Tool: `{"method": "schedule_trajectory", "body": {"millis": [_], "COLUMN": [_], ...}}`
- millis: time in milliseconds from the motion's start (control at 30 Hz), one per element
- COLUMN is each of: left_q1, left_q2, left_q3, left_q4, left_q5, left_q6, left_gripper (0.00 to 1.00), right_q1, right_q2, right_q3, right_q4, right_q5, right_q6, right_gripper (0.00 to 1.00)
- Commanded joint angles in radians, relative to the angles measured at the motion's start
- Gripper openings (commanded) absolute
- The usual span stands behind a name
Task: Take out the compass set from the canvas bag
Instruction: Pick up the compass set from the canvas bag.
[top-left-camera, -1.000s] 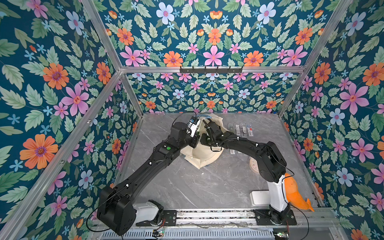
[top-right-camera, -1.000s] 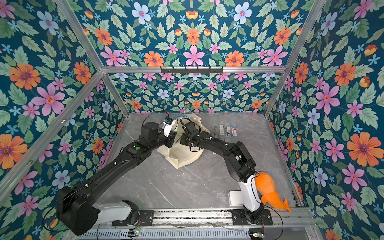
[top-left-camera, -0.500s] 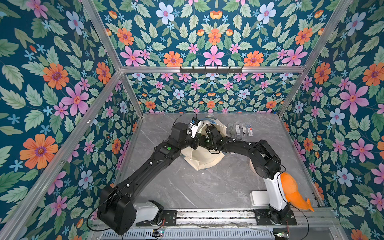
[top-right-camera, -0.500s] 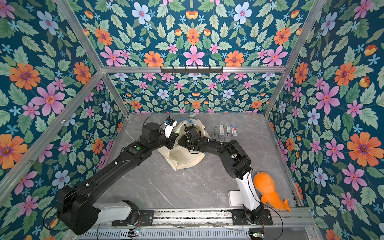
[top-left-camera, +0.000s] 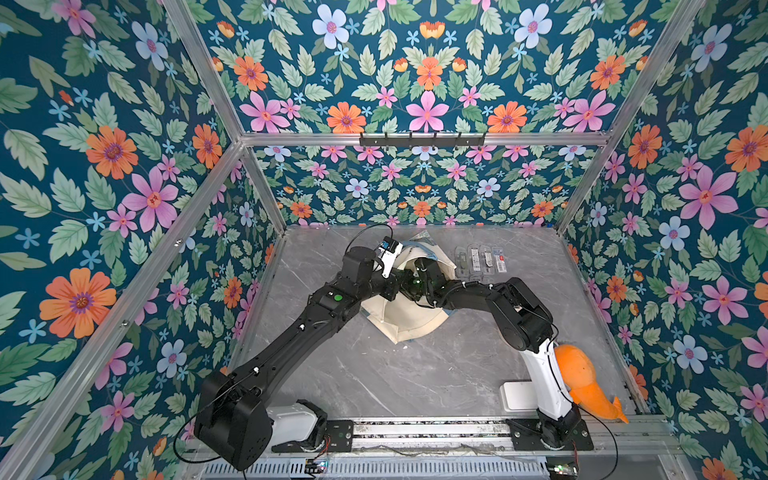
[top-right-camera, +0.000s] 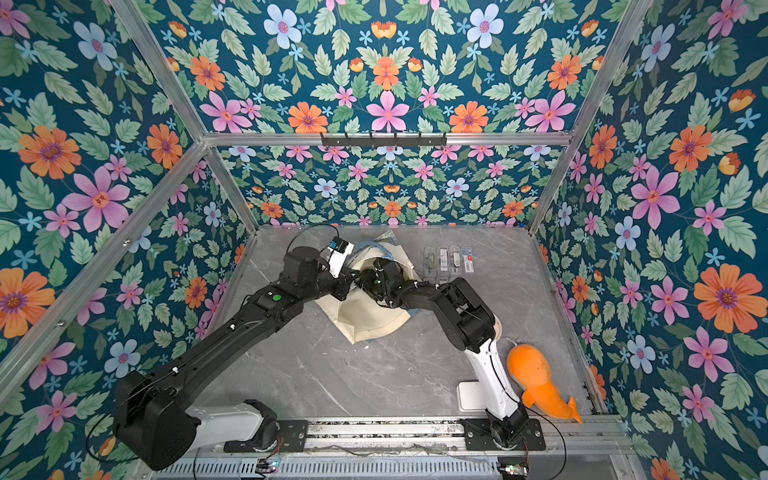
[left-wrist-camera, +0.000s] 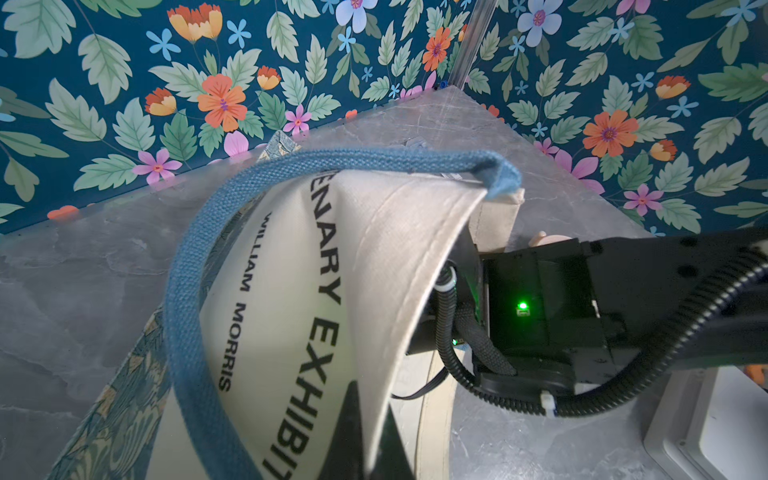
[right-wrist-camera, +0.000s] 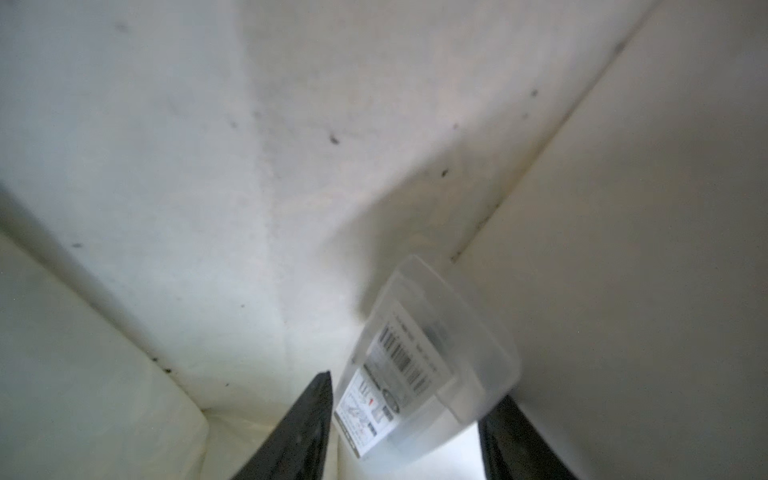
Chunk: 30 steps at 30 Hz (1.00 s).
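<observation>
- Two black arms are being reached over the canvas bag, which is lying on its side towards the back of the grey marbled table in both top views
- The bag's upper cream rim is being pinched by the left gripper, its jaws pressed together on the cloth, so that the mouth is being held agape
- In the left wrist view a dusty-blue strap handle is being shown arching over the lifted cloth, with black lettering reading "WILLIAM MORRIS" on the cream face beside it
- A green patterned panel at the bag's base is lying against the table
- The right gripper is being held inside the bag with its jaws spread, one black finger at each side of the compass set
- The compass set, a clear plastic case with a barcode label, is lying within the bag, close to the fold where two cream inner walls meet
- A narrow gap is being shown between one finger and the case; whether the other finger is touching it cannot be told
- Four clear cases are lying in a row on the table just beside the bag, seen in both top views
- An orange soft toy is lying by the right arm's base, well apart from the bag
</observation>
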Motion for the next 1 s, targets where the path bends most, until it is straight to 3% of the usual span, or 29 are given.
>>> {"method": "schedule_trajectory", "body": {"millis": [0, 167, 633, 767, 967], "left_q1": [0.0, 0.0, 0.006, 0.012, 0.015], "left_q2": [0.003, 0.014, 0.008, -0.006, -0.018], "left_q3": [0.003, 0.003, -0.003, -0.003, 0.023], "left_q4": [0.063, 0.072, 0.069, 0.046, -0.005], "left_q5": [0.031, 0.039, 0.032, -0.018, -0.19], "left_q6": [-0.012, -0.017, -0.014, -0.008, -0.012], "left_gripper": [0.0, 0.0, 0.0, 0.0, 0.0], "right_q1": [-0.003, -0.002, 0.014, 0.015, 0.009], "right_q2": [-0.012, -0.015, 0.078, 0.004, -0.176], "right_q3": [-0.006, -0.017, 0.103, 0.08, -0.01], "right_q4": [0.115, 0.182, 0.025, -0.033, -0.177], "right_q5": [-0.003, -0.006, 0.005, -0.013, -0.003], "right_q6": [0.017, 0.012, -0.001, -0.055, -0.15], "right_gripper": [0.54, 0.47, 0.25, 0.18, 0.12]}}
